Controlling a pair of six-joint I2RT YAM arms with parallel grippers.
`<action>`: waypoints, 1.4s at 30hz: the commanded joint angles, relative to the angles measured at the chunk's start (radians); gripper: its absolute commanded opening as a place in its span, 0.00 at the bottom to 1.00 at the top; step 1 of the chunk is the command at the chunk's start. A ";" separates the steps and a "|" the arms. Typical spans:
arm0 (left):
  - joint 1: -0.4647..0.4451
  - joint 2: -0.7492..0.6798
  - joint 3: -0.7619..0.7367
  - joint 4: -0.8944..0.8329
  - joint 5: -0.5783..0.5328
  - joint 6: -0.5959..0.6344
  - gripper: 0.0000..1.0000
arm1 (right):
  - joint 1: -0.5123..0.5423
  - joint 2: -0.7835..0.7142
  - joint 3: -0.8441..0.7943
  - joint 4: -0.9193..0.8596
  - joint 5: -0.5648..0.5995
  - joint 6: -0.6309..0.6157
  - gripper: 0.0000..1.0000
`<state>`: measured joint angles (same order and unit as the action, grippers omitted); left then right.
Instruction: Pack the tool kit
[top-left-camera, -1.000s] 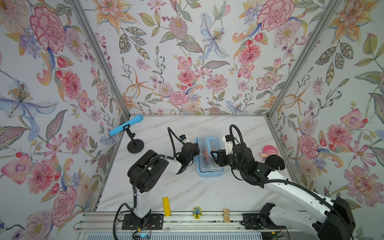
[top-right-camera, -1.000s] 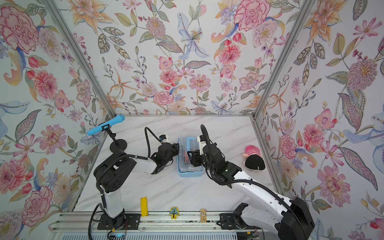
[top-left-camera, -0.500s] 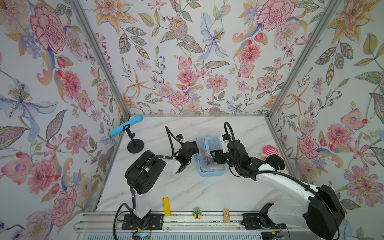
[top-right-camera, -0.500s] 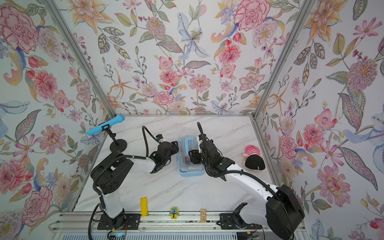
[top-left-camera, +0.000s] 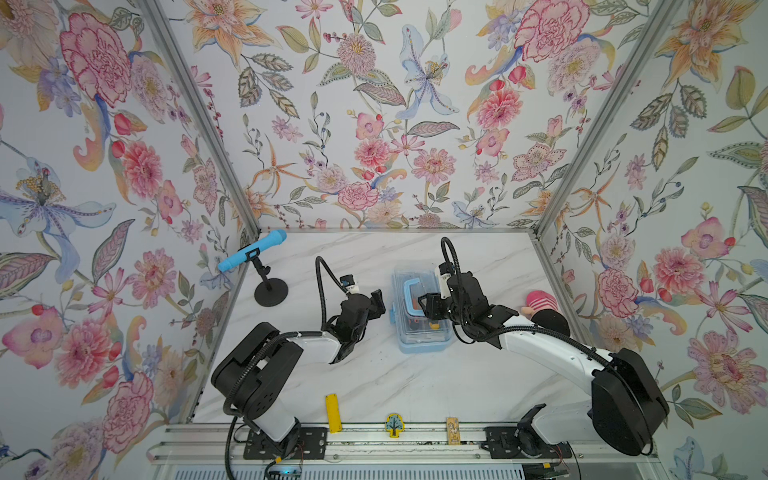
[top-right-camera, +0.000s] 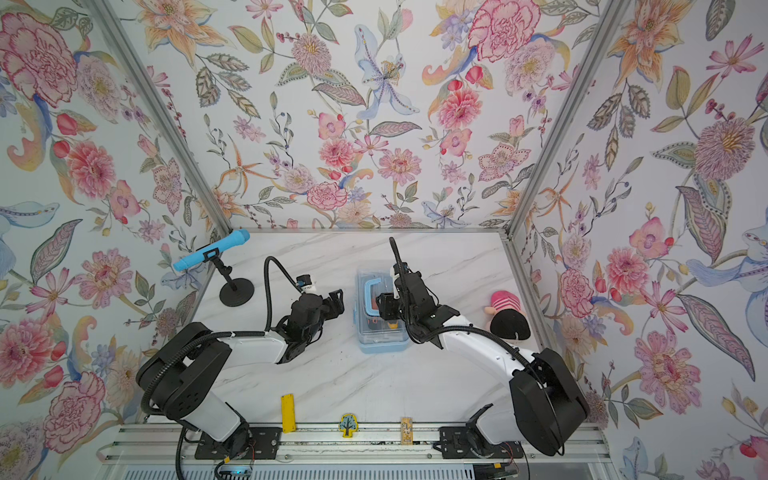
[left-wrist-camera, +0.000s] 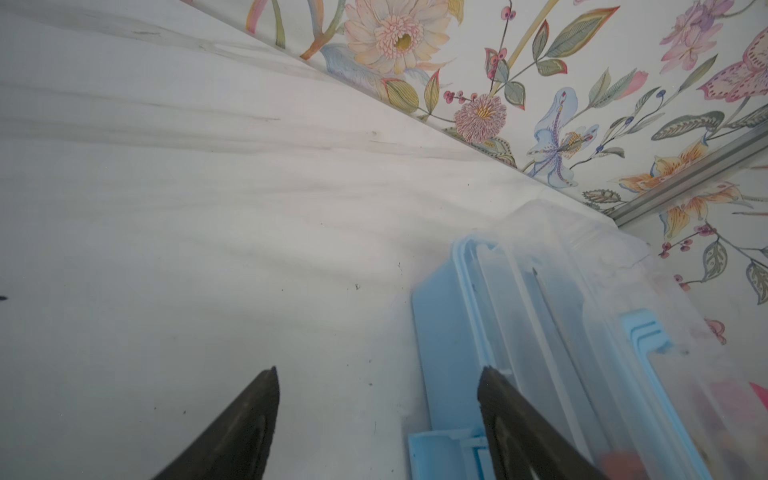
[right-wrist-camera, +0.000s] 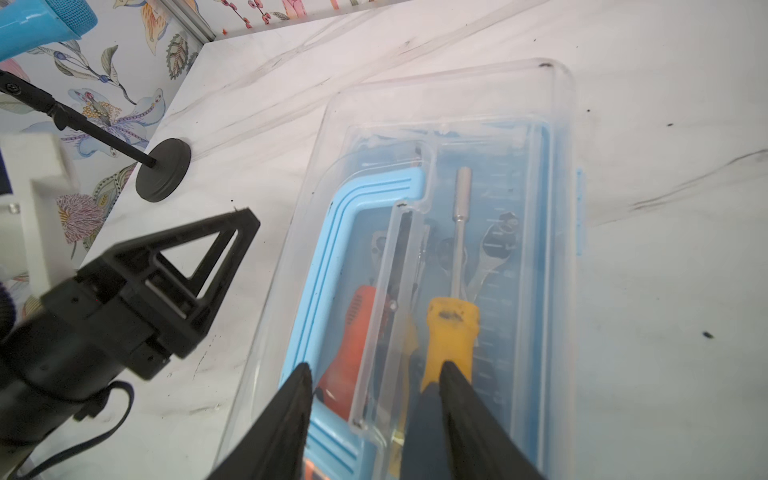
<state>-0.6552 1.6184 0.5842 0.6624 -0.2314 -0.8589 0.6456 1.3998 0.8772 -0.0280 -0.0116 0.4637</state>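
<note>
Left end effector (top-left-camera: 378, 305) has opened, seemingly clear of box (top-left-camera: 417, 341)

White arms (top-left-camera: 311, 347), black joints (top-left-camera: 257, 374), ribbed black cables (top-left-camera: 318, 286), black wedge-tipped left pincer (left-wrist-camera: 380, 370).

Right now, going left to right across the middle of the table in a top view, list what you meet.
Blue toy microphone on a black round-based stand → left arm's black fingers, open → light-blue plastic box with clear lid → pink striped soft toy.
</note>
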 joint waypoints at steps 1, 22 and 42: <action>-0.050 -0.042 -0.059 0.042 0.033 0.076 0.77 | -0.037 0.036 -0.003 -0.053 -0.014 -0.021 0.51; -0.178 0.178 -0.095 0.217 0.002 0.190 0.77 | -0.003 -0.071 -0.030 -0.061 -0.068 0.032 0.51; -0.176 0.330 -0.090 0.432 -0.087 0.195 0.74 | -0.004 -0.053 -0.049 -0.024 -0.087 0.050 0.50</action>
<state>-0.8249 1.9274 0.5117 1.0412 -0.3153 -0.6617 0.6403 1.3388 0.8425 -0.0559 -0.0910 0.4965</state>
